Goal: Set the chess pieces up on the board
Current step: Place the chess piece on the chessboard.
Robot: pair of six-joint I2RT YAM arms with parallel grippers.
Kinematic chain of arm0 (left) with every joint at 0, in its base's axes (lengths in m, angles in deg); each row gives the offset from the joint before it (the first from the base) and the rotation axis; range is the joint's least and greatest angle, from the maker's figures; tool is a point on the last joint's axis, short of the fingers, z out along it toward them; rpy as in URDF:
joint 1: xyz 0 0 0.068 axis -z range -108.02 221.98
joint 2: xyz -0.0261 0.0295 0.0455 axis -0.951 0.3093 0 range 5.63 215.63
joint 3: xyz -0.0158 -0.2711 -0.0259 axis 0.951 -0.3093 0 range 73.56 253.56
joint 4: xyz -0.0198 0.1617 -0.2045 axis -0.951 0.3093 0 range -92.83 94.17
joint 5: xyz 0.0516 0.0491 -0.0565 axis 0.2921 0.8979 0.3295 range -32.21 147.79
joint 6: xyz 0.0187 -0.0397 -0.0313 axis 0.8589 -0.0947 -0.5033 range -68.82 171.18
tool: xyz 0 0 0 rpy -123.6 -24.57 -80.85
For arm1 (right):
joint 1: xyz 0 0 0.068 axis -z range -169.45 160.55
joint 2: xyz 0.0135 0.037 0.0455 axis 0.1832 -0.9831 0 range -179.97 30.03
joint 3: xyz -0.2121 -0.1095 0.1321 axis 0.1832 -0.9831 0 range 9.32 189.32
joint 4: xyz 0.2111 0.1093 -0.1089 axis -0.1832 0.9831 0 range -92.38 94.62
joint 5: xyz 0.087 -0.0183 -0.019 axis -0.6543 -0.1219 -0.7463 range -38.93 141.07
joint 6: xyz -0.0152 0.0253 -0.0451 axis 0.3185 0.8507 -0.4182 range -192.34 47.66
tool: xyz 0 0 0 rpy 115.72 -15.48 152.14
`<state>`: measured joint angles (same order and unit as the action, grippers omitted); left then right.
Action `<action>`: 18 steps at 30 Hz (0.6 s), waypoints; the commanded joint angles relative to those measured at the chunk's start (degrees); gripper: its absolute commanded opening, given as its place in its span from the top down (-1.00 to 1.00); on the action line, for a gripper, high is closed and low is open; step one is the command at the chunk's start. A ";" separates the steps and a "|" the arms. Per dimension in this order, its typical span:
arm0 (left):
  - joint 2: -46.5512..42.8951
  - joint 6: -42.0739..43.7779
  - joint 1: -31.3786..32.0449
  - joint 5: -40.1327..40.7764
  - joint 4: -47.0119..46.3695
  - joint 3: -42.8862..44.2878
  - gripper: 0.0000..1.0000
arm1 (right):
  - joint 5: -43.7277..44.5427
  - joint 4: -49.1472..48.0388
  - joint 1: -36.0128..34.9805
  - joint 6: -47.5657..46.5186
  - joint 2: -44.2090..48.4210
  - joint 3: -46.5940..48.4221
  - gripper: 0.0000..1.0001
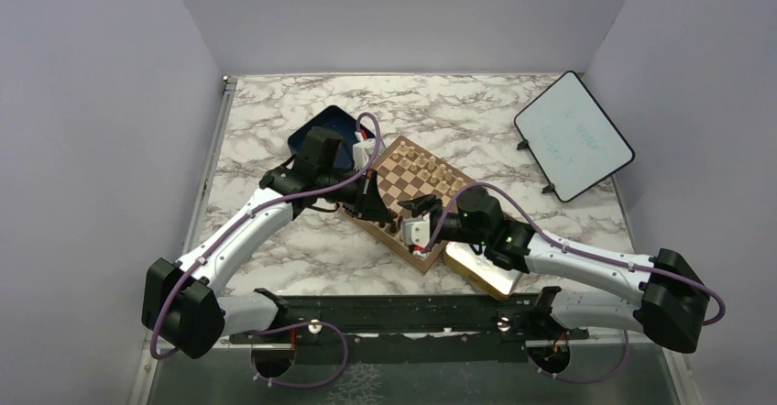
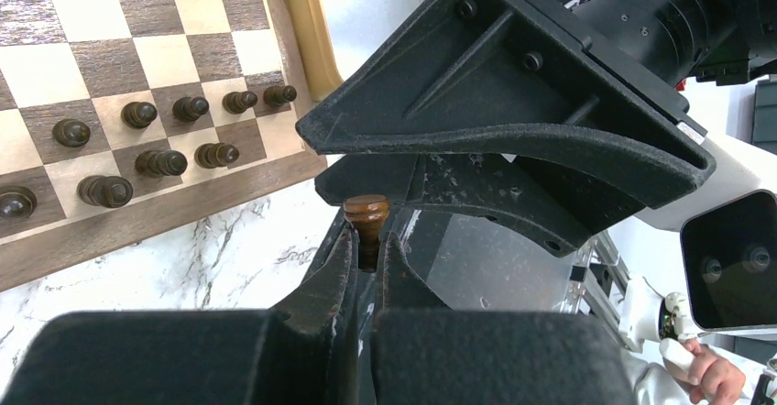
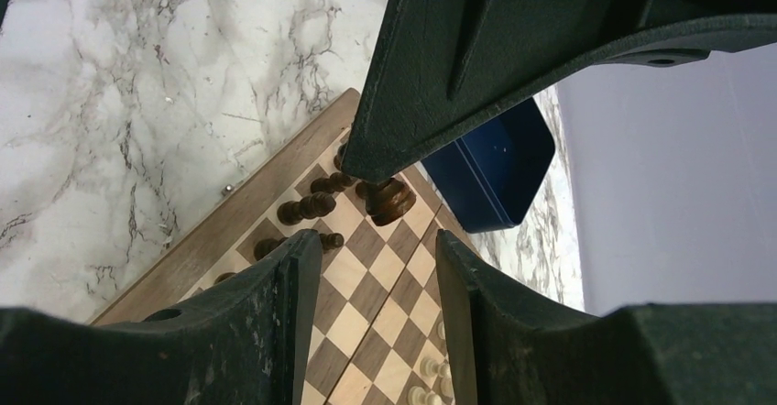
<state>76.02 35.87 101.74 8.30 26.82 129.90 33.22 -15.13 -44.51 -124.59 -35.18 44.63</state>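
the dark chess piece (image 2: 366,214) in play is pinched low on its stem by the left hand (image 2: 366,243). the jaws are closed tight on it, and its rounded head pokes out past the fingertips. it hangs in the air just off the edge of the board (image 2: 165,211), above the marble tabletop (image 2: 202,272).

it looks like small turned wood: light, stiff and not fragile, but smooth and round, so it would likely swivel or squirt out of a loose two-finger pinch. the head and the collar under it are the only free parts, so a second grip has to land there, squarely across the widest bulge.

the right hand (image 3: 374,240) faces it with jaws partly apart and nothing between them. the piece sits just beyond the gap, and i cannot tell whether a finger touches it.

other dark chessmen (image 2: 151,162) already stand in two rows along the board's nearer edge. pale chessmen (image 1: 431,169) stand on the far side, and a blue box (image 3: 495,171) lies beyond the board.
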 commanded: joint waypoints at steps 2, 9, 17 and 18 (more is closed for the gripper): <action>-0.73 0.81 0.39 -1.66 -0.29 -0.57 1.00 | -2.49 -2.81 -0.22 -2.08 -0.40 2.03 -0.07; 0.22 0.88 0.48 -1.89 -0.29 -0.75 1.00 | -4.86 -1.25 -0.26 -4.11 -1.38 2.78 0.02; 0.93 0.90 0.56 -1.62 -0.17 -0.61 1.00 | -7.06 0.77 -0.28 -5.78 -1.16 3.20 0.33; 1.05 0.90 0.56 -1.58 -0.27 -0.61 1.00 | -7.11 0.96 -0.30 -5.88 -1.07 3.19 0.34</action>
<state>76.54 35.87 101.98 8.25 26.84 129.57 28.66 -15.50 -44.51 -129.16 -36.41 45.81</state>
